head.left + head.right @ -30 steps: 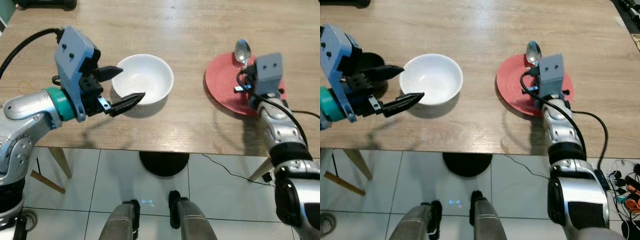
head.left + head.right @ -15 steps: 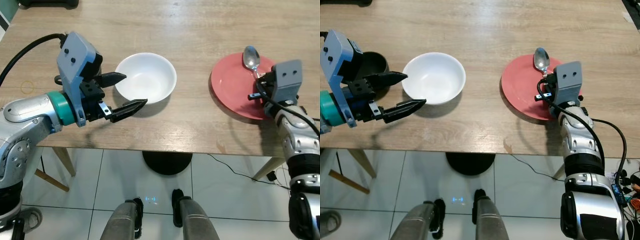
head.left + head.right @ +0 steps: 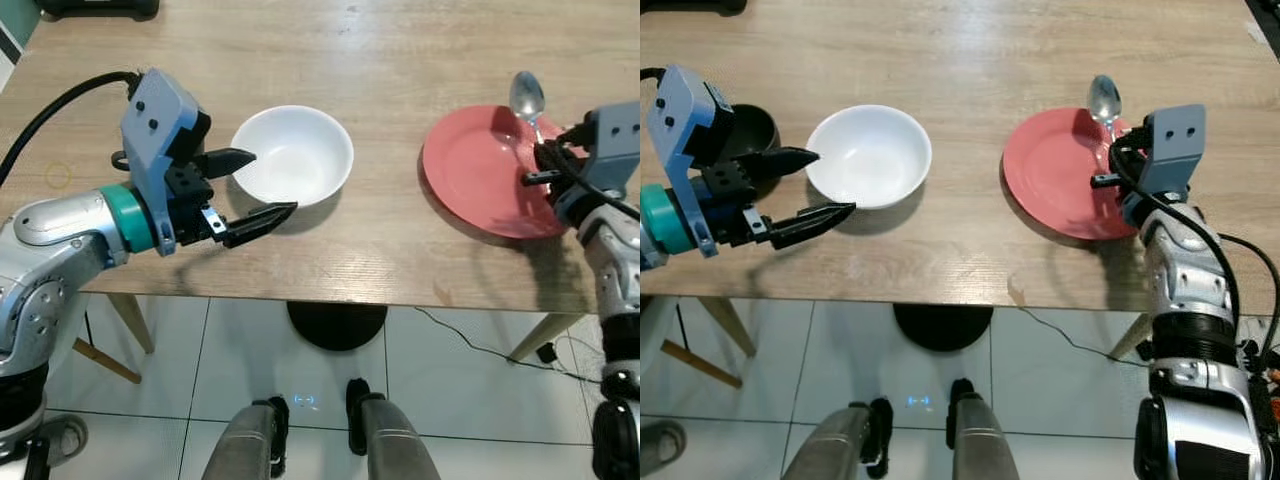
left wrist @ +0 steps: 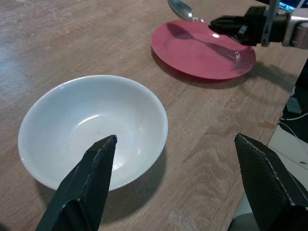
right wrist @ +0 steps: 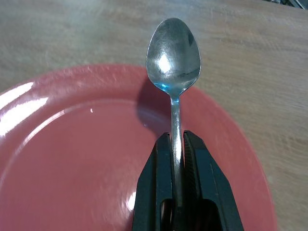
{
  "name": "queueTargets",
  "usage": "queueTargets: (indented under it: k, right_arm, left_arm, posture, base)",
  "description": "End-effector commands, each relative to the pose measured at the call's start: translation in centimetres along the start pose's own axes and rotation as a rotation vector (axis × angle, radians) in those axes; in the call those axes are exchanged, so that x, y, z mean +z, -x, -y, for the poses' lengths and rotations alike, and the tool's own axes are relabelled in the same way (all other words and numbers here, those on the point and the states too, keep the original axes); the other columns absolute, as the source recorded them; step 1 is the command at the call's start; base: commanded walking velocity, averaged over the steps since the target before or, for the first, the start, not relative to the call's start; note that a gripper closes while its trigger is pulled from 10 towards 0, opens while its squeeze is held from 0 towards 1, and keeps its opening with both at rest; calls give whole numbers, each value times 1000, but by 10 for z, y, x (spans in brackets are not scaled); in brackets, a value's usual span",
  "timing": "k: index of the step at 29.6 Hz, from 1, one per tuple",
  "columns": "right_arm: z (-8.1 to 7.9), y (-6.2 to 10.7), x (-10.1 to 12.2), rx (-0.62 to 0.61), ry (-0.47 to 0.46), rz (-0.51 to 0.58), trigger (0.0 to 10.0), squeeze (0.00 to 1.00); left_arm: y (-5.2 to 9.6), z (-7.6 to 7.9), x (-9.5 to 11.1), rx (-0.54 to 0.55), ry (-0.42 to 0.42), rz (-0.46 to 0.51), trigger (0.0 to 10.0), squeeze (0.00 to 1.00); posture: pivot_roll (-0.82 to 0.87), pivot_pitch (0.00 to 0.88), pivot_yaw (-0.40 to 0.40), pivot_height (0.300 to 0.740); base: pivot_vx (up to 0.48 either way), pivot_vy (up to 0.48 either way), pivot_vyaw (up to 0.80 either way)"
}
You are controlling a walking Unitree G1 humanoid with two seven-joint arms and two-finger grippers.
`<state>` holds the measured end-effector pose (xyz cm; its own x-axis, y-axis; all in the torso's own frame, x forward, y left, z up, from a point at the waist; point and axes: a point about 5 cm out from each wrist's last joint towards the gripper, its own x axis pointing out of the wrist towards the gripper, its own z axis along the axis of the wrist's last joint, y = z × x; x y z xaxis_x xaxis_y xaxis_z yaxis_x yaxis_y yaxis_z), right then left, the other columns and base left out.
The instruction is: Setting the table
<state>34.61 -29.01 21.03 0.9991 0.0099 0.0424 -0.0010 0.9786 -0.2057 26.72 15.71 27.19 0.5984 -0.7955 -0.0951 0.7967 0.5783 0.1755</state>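
Across the wooden bench (image 3: pixel 400 60), seen from above, the pieces of the place setting are laid out toward its near edge. Largest of these is the red plate (image 3: pixel 480 185), set toward the bench's right end, close to the near edge. A white bowl (image 3: pixel 295 155) stands well apart from it, nearer the bench's left end, and is empty. Beyond the bowl, toward the left edge, a small dark round object (image 3: pixel 752 128) is partly hidden and cannot be identified.

The left hand (image 3: pixel 243 184) is held at the bowl's near-left side, its two fingers spread wide with nothing between them; one fingertip lies by the rim, the other off the bowl above the bench.

The right hand (image 5: pixel 176 144) is closed tight on the handle of a metal spoon (image 3: pixel 527 98), which is carried over the plate's far right rim, its head reaching past the rim over bare wood.

A slip is judged possible: the thin handle is pinched only by narrow fingertips, so the spoon could pivot or drop onto the plate if moved sharply. The bowl could also be nudged if the open hand closes off-centre.
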Motion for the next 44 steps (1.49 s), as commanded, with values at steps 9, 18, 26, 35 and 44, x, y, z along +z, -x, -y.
queueTargets:
  k: [9, 18, 26, 35, 44]
  right_arm:
    - [1, 15, -15, 62, 25, -105, 10000, 0]
    - [-4, 17, -14, 94, -13, -96, 10000, 1000]
    - [-1, 13, 15, -25, -71, 91, 10000, 0]
    - [-40, 22, 56, -78, -241, 407, 10000, 0]
    - [-80, 31, 52, -63, -268, 420, 10000, 0]
  left_arm:
    - [0, 1, -6, -13, 10, -21, 10000, 0]
    - [-1, 1, -6, -9, 10, -20, 10000, 0]
    - [-4, -2, -6, 29, 11, -7, 10000, 0]
    - [-1, -27, 7, 270, 3, 118, 10000, 0]
    - [33, -57, 11, 586, 9, 200, 10000, 0]
  posture:
    - [18, 191, 115, 740]
    - [19, 190, 115, 740]
    - [15, 179, 110, 740]
    - [17, 168, 109, 740]
    - [27, 156, 92, 740]
  base:
    - [0, 0, 0]
    - [0, 0, 0]
    - [0, 0, 0]
    - [0, 0, 0]
    - [0, 0, 0]
